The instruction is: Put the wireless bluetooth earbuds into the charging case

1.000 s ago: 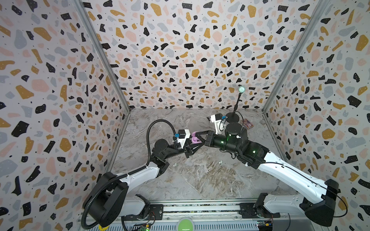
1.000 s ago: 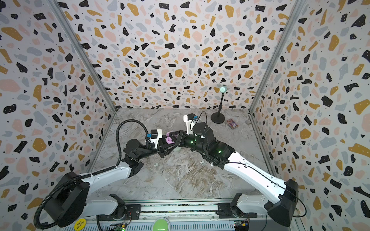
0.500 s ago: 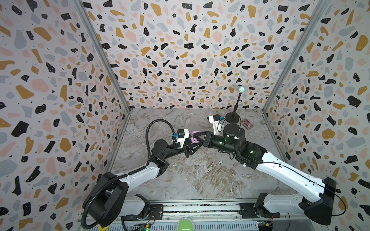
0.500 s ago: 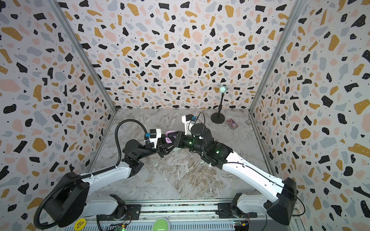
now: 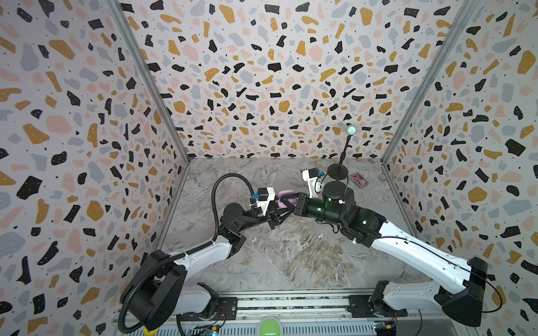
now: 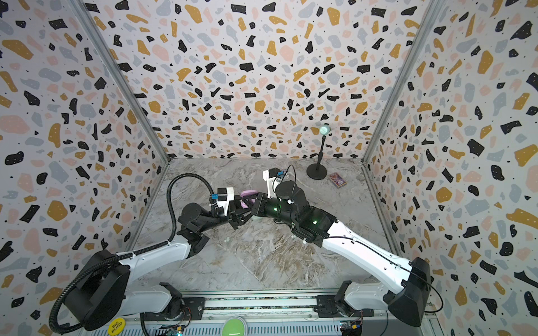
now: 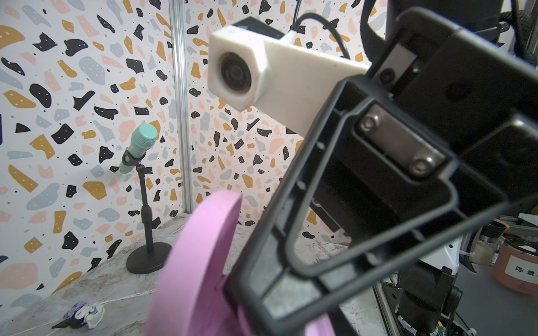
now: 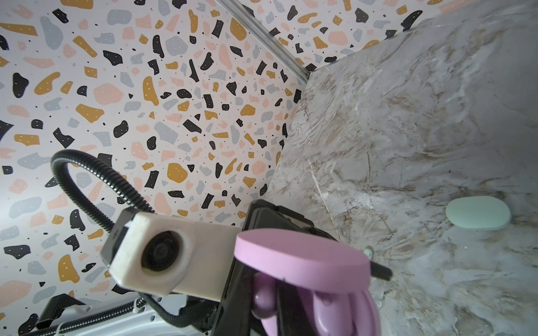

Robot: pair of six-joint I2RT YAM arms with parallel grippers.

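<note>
The left claw (image 5: 279, 211) is clamping tight on the open pink case (image 5: 286, 193), still holding it where it was a second ago. The right claw (image 5: 292, 201) is meeting it, all but closed and seemingly nipping a pink bud (image 8: 263, 296) at the case's mouth, so seating looks close. Two whitish buds (image 5: 254, 239) are lying loose on the table (image 5: 291, 261), not yet picked up

The marbled worktop (image 5: 291, 261) carries a microphone stand (image 5: 337, 171), a patterned box (image 5: 359, 180), a whitish earbud (image 5: 254, 239), a second earbud (image 5: 320, 236) and a mint case (image 8: 478, 213).
</note>
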